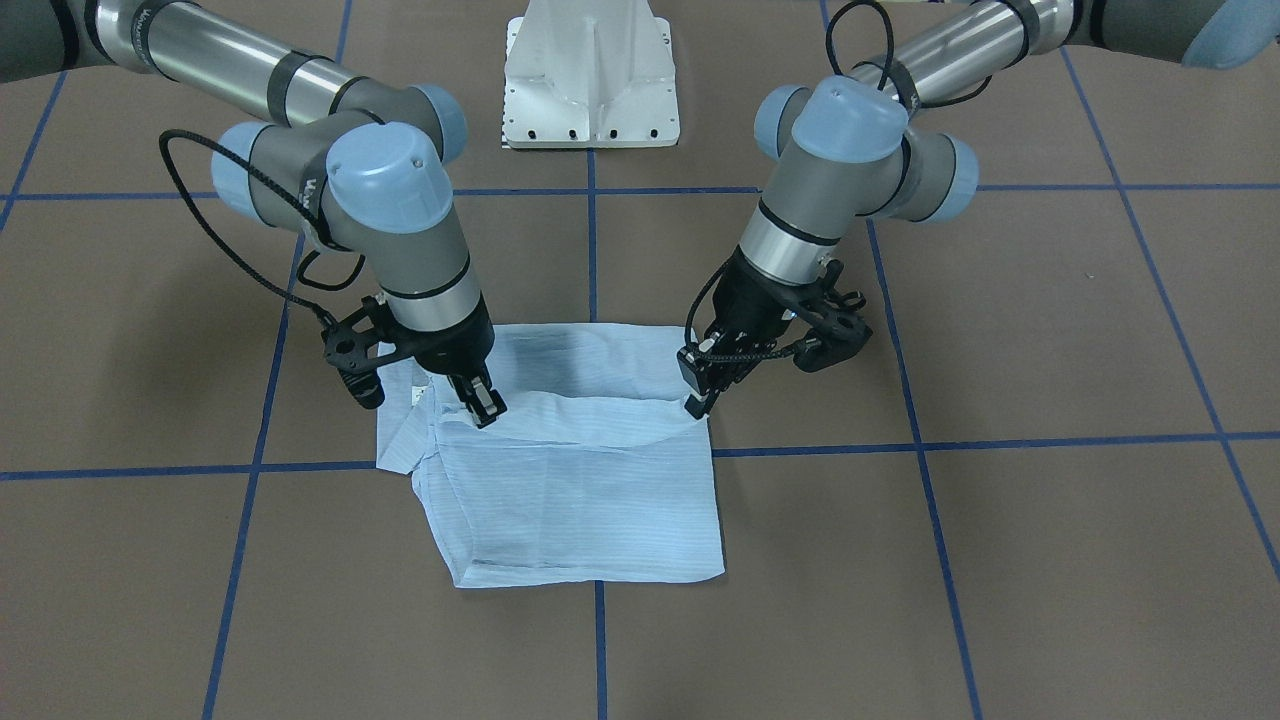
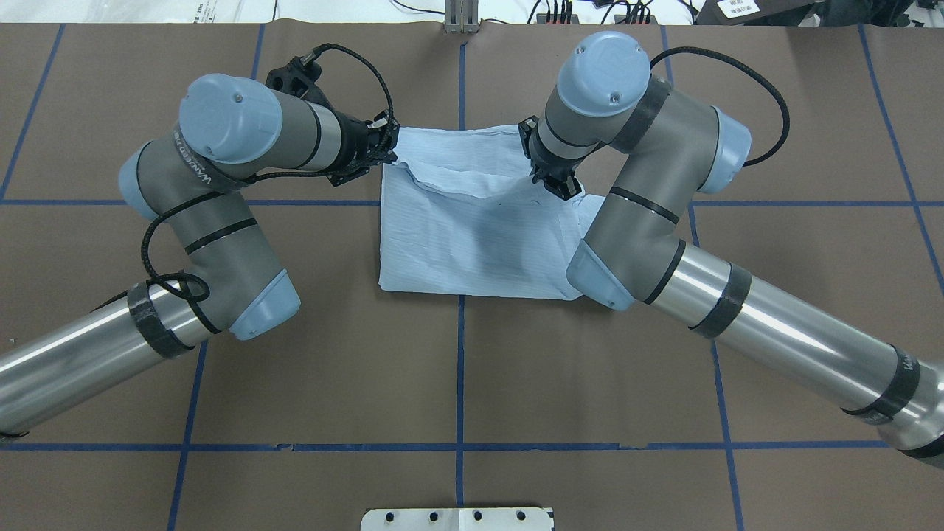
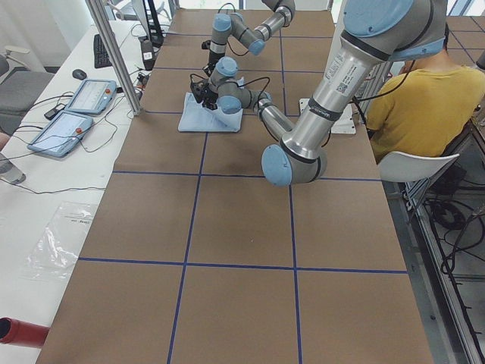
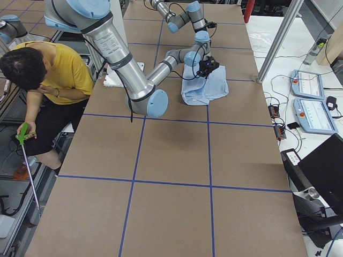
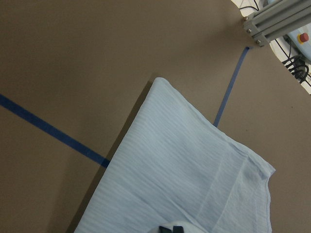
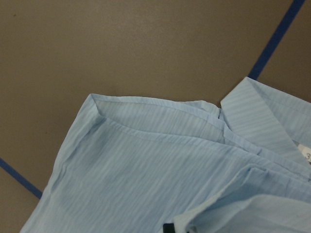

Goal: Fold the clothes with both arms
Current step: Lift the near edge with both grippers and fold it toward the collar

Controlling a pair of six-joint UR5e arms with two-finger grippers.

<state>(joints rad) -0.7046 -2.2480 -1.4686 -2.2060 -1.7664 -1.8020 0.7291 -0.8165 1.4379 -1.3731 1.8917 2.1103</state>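
Light-blue shirt (image 1: 580, 500) part-folded on brown table (image 1: 1000, 560), left gripper (image 1: 700, 398) pinched onto 1 end of a lifted edge, right gripper (image 1: 487, 405) pinched onto the other end, collar (image 6: 255, 114) just beside it, remaining layers flat beneath both.

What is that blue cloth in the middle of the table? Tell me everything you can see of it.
It is a thin light-blue shirt with faint pinstripes, folded into a rough rectangle, lying on the brown table over blue tape lines. A collar point and a white label show at one corner. Its top layer is raised along one edge and sags between the left gripper and the right gripper, whose jaws pinch it at either end.
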